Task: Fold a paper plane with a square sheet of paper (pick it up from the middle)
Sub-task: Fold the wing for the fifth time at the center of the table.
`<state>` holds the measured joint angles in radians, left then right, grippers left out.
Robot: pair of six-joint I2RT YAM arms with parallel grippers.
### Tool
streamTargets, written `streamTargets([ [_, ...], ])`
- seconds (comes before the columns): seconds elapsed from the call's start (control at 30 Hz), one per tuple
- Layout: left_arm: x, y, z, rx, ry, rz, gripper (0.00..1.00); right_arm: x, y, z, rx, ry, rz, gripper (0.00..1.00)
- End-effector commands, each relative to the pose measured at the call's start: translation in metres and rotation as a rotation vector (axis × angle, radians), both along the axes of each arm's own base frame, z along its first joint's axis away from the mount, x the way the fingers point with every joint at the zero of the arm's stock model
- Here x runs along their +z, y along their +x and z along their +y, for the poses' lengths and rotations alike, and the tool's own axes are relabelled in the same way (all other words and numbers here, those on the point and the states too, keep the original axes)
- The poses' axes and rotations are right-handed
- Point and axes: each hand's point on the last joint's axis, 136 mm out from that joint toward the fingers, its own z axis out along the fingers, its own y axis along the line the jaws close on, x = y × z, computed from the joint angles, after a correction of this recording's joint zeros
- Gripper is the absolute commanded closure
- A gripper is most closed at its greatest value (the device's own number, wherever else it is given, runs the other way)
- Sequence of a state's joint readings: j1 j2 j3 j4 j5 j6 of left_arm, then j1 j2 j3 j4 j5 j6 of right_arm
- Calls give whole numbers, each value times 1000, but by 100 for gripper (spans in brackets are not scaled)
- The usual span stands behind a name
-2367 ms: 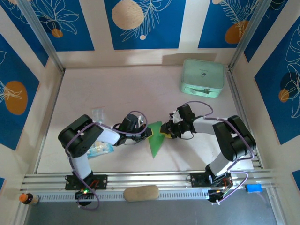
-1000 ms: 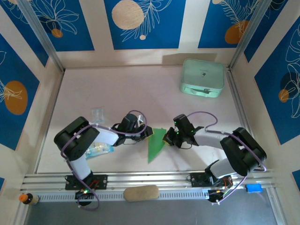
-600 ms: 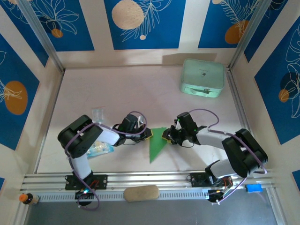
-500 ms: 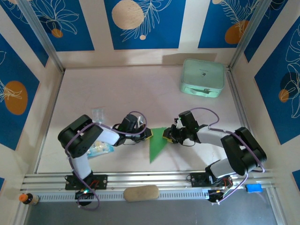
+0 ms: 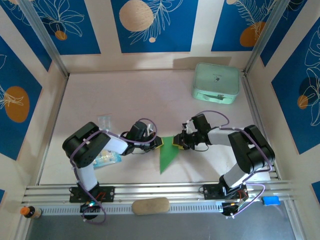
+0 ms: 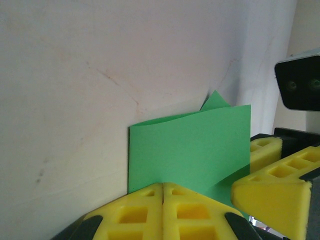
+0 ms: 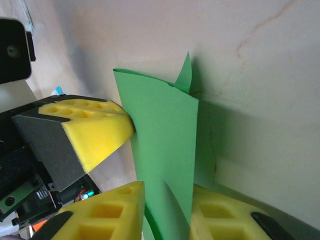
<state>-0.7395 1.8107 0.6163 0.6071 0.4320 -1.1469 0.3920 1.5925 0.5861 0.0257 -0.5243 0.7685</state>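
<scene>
The green paper point(image 5: 166, 154) is folded to a long pointed shape, its tip toward the arms and its wide end between the two grippers. My left gripper point(image 5: 159, 142) is at the wide end's left corner. In the left wrist view its jaws point(image 6: 163, 186) are shut, and the paper point(image 6: 190, 145) runs in behind the tips. My right gripper point(image 5: 176, 143) is at the right corner. Its fingers stand apart point(image 7: 168, 189) with a raised fold of the paper point(image 7: 162, 130) between them. The left finger point(image 7: 95, 130) touches the paper's far edge.
A pale mint case point(image 5: 216, 83) stands at the back right. A small clear packet point(image 5: 104, 121) lies behind the left arm, with a blue-printed one point(image 5: 107, 159) under its elbow. A tan oblong point(image 5: 150, 205) rests on the front rail. Patterned walls close in three sides.
My right gripper has closed a little and shifted slightly up and right, its elbow drawing back. The left jaws have closed fully. The paper has barely moved.
</scene>
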Motion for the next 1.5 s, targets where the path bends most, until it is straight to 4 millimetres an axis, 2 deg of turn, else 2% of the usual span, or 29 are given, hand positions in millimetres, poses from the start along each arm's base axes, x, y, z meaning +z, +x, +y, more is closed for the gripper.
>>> streamTargets([
  [0.0, -25, -7, -1, -21, 53, 30, 98, 4, -3, 3, 31, 27, 15, 84],
  [0.13, -1, -3, -9, -38, -10, -37, 91, 7, -2, 0, 4, 10, 12, 94],
  [0.23, 22, 0, -11, -58, -23, -114, 77, 7, -1, -8, -73, -26, 37, 98],
  [0.3, 33, -2, -9, -73, -3, -161, 73, 8, 1, -14, -146, -47, 55, 98],
  [0.4, 42, -9, -5, -109, 99, -248, 68, 8, 3, -27, -303, -81, 96, 100],
  [0.57, 53, -35, -4, -244, 357, -490, 61, 15, 5, -41, -485, -99, 125, 100],
  [0.73, 46, -62, -12, -378, 511, -632, 56, 20, 2, -43, -534, -116, 145, 100],
  [0.83, 37, -69, -18, -435, 596, -678, 55, 20, 1, -43, -533, -117, 149, 100],
  [1.1, 24, -69, -25, -502, 792, -735, 54, 21, 1, -42, -519, -120, 143, 100],
  [1.27, 21, -68, -28, -510, 840, -751, 58, 21, 1, -41, -516, -115, 146, 100],
  [1.47, 20, -72, -31, -532, 860, -763, 69, 22, 2, -41, -518, -113, 144, 100],
])
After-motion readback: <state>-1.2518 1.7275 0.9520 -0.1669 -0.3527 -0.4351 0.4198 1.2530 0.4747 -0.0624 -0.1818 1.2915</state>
